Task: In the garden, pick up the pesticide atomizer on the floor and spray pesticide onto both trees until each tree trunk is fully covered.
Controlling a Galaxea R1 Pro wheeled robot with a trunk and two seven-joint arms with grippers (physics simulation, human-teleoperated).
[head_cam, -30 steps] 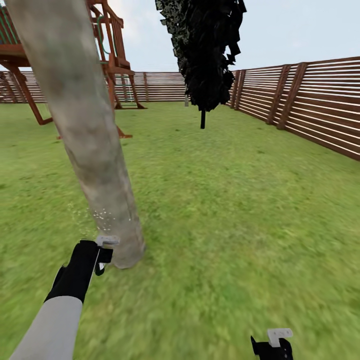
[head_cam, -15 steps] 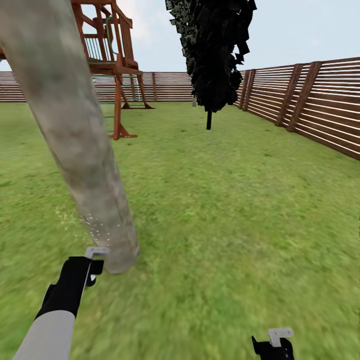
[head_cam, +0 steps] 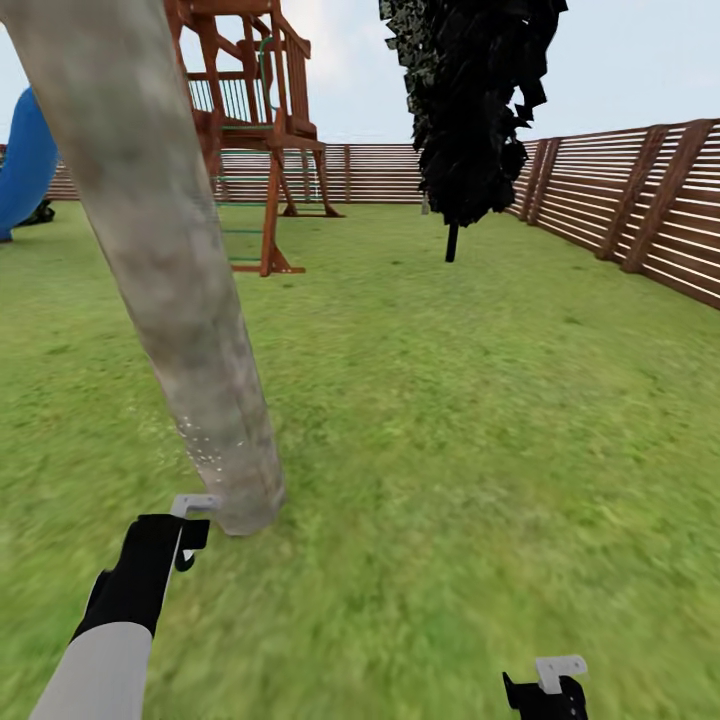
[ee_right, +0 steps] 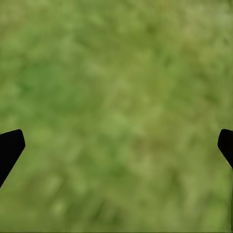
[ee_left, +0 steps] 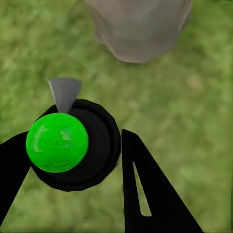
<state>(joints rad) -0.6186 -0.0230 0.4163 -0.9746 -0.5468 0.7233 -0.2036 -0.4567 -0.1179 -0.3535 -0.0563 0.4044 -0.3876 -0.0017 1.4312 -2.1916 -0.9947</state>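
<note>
The left gripper's (ee_left: 73, 160) two black jaws are clamped on the pesticide atomizer (ee_left: 73, 145), one on each side of its round dark body. The right gripper (ee_right: 116, 141) stands wide apart over bare grass, just two black fingertips at the picture's edges.

The atomizer is a small dark cylinder capped with a glossy bright green spot, and a pale grey wedge-shaped nozzle juts from it towards the base of the tree trunk (head_cam: 170, 270). The trunk is a thick smooth column of mottled grey-beige bark, narrower at its foot, with a patch of fine white specks low on it.

In the head view the left arm, grey sleeve and black wrist, reaches forward at near left, its gripper (head_cam: 185, 525) just beside the trunk's base. The right gripper (head_cam: 545, 690) sits low at near right.

One thin-stemmed black-leaved tree (head_cam: 470, 110) stands far off. One reddish wooden play tower (head_cam: 250, 120) and a blue slide (head_cam: 25, 160) lie far left, before a brown slatted fence (head_cam: 640, 210) bounding the blurry green lawn (head_cam: 480, 420).
</note>
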